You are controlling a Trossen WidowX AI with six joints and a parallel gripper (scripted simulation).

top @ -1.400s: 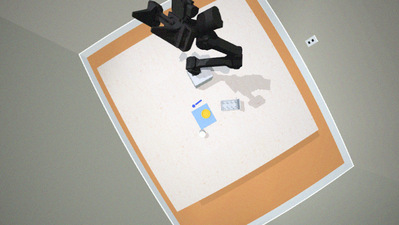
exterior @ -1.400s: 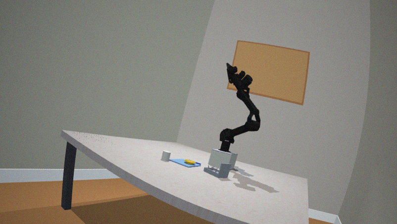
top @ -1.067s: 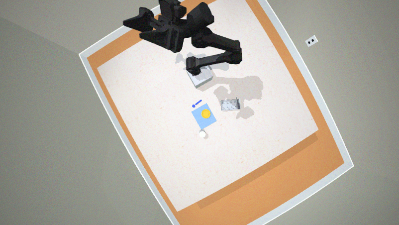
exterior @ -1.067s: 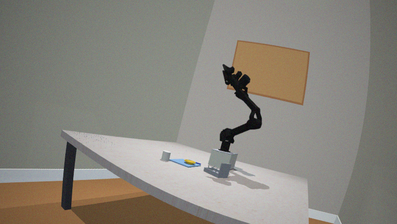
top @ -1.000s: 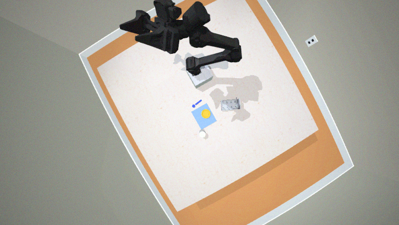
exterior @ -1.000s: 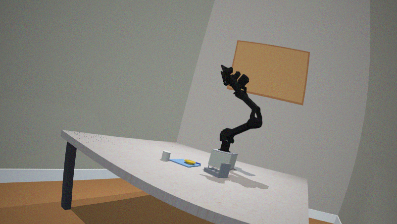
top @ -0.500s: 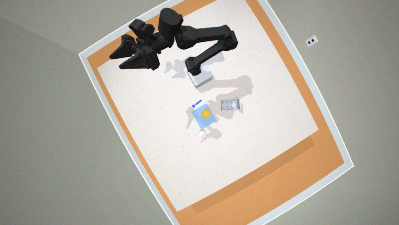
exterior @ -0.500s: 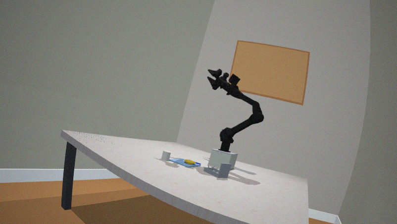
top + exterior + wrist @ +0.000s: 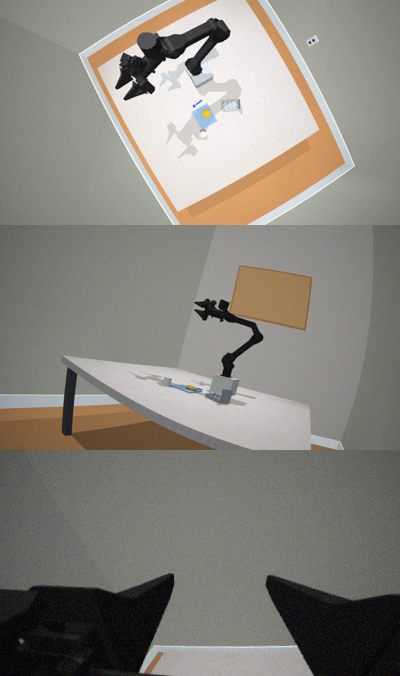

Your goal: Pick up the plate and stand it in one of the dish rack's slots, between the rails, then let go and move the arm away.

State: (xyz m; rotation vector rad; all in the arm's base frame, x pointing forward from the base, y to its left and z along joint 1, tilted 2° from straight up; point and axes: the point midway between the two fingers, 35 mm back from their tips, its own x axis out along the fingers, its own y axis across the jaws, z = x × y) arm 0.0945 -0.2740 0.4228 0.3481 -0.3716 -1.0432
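A small round yellow plate (image 9: 206, 113) (image 9: 191, 387) lies flat on a blue square mat (image 9: 198, 114) (image 9: 179, 387). The grey dish rack (image 9: 239, 103) (image 9: 226, 396) stands on the table to one side of the mat, with low rails and a taller wall at one end. No plate stands in it. My gripper (image 9: 119, 94) (image 9: 194, 306) (image 9: 219, 579) is open and empty, high above the table and well away from plate and rack. The wrist view shows neither of them.
A white cup (image 9: 203, 134) (image 9: 167, 381) stands beside one corner of the mat. A thin blue utensil (image 9: 199, 102) (image 9: 199, 389) and a small blue round piece (image 9: 194, 105) lie by the mat's opposite side. The arm's white base block (image 9: 203, 80) (image 9: 223, 383) stands near the rack.
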